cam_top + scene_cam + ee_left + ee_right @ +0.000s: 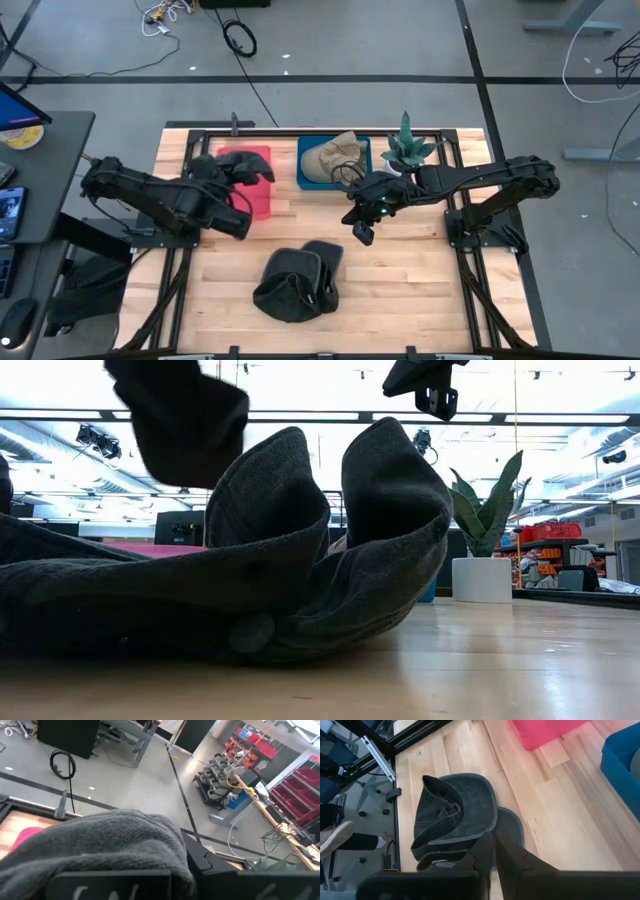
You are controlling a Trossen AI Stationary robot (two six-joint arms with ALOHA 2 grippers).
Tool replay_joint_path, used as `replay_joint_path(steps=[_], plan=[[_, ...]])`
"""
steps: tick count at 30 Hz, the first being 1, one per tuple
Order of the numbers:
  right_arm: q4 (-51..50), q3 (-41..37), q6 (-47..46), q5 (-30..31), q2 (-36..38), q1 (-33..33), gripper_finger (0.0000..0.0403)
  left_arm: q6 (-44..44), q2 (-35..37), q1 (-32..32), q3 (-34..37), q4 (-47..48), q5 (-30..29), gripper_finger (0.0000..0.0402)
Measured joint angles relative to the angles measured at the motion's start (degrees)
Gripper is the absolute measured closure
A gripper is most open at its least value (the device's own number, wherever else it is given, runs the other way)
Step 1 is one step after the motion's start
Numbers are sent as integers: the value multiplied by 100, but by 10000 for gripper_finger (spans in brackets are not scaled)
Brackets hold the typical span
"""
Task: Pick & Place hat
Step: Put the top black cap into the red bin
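Observation:
My left gripper (pixel 228 176) is shut on a dark grey hat (pixel 243 165) that it holds up over the red bin (pixel 262 205) at the table's far left. The same hat fills the left wrist view (pixel 110 845) and hangs at the top left of the low view (pixel 185 420). Two more dark grey hats (pixel 295 280) lie in a heap on the wood near the front edge, one with its hollow side up (pixel 455 815). My right gripper (pixel 362 234) hangs shut above the table's middle and holds nothing. My left gripper holds the dark grey hat's cloth (pixel 150 855), bunched right in front of its fingers. The cloth itself hides the place of contact, so the part does not show. The hat is lifted clear and hangs above the red bin.
A blue bin (pixel 303 170) with a tan hat (pixel 335 155) in it stands at the far middle, next to the red bin. A potted plant (pixel 405 150) stands to its right. Bare wood lies to the left and right of the heap.

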State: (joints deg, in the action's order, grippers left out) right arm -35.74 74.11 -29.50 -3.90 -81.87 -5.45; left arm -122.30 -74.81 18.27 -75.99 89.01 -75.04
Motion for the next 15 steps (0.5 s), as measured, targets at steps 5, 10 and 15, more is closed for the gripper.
replay_joint_path(steps=[5, 10, 15], plan=[[105, 0, -9, -4, 0, 0, 378, -120, 501, 101, 864, -462, 39, 393], [289, 0, -176, -9, 0, 0, 378, 134, 921, 151, 1324, -682, 144, 393], [479, 0, -413, -16, 0, 0, 378, 334, 1339, 68, 1734, -804, 338, 393]])
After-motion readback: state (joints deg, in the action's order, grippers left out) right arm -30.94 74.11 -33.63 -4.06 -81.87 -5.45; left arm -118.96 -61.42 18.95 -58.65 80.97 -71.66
